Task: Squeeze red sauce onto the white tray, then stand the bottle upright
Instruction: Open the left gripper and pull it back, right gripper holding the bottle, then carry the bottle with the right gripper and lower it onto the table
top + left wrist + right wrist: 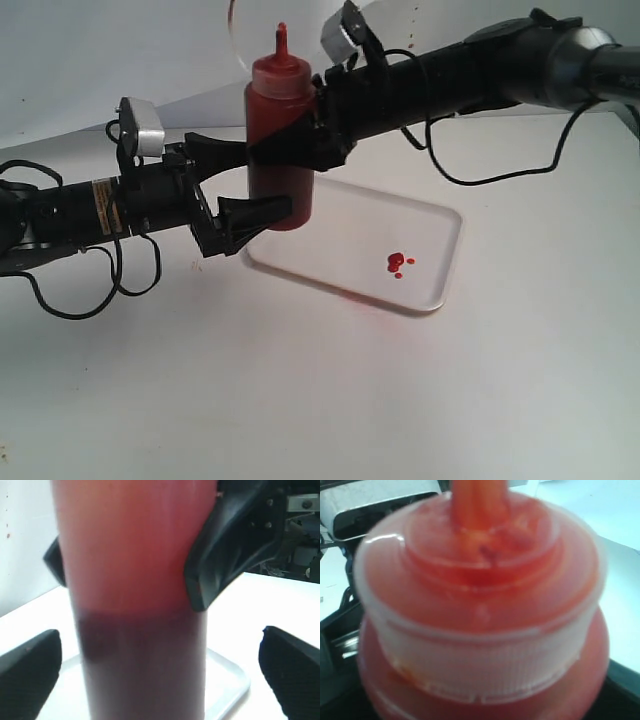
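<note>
Clamping the bottle about halfway up its body, the right gripper has one black finger pressed into each side of the plastic. The bottle stands upright in this grip with its red nozzle pointing straight up. The right wrist view shows only the blurred cap end from very close. Behind the gripper, the right arm runs back to the upper right of the exterior view. It is nearly straight, slopes gently down toward the bottle, and has cables hanging in loops beneath it.

Lower on the bottle, the left gripper is spread wide. Its fingers sit on either side of the body with a clear gap on both sides, touching nothing. The left arm comes in roughly level from the left edge, low over the table and below the right arm.

The base of the bottle hangs in the air. It is held well above the table and the tray. The tray lies flat on the table. A few small drops of red sauce sit toward the tray's right end, well apart from the bottle.
</note>
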Robot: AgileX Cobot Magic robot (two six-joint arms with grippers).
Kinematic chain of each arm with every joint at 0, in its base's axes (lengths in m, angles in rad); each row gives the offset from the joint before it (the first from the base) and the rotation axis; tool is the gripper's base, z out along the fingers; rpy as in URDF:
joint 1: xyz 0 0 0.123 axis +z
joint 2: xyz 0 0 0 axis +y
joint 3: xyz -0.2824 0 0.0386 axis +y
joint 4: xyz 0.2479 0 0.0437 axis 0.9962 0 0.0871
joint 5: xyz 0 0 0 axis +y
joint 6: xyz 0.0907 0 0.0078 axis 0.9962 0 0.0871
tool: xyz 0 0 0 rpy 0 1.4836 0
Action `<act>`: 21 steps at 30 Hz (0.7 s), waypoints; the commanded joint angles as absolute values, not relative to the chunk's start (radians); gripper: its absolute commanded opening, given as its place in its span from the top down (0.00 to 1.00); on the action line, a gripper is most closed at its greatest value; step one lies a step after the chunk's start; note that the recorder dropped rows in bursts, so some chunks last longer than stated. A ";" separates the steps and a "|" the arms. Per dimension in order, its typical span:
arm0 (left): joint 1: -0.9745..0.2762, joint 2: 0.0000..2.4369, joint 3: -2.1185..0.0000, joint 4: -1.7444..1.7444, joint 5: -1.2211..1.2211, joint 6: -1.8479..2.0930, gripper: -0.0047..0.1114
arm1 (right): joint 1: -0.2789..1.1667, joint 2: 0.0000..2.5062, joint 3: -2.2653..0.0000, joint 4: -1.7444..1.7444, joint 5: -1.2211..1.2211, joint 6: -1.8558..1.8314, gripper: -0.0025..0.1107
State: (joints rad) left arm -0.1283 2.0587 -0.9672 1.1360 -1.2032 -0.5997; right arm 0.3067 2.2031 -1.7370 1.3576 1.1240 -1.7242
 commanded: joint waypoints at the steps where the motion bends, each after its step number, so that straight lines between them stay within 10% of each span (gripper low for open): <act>1: -0.132 2.049 -0.971 1.140 -1.221 -0.602 0.06 | 0.230 2.184 -1.741 1.320 1.221 -1.726 0.98; 21: -0.132 2.049 -0.971 1.140 -1.221 -0.597 0.06 | 0.172 2.113 -1.333 1.159 1.221 -2.035 0.98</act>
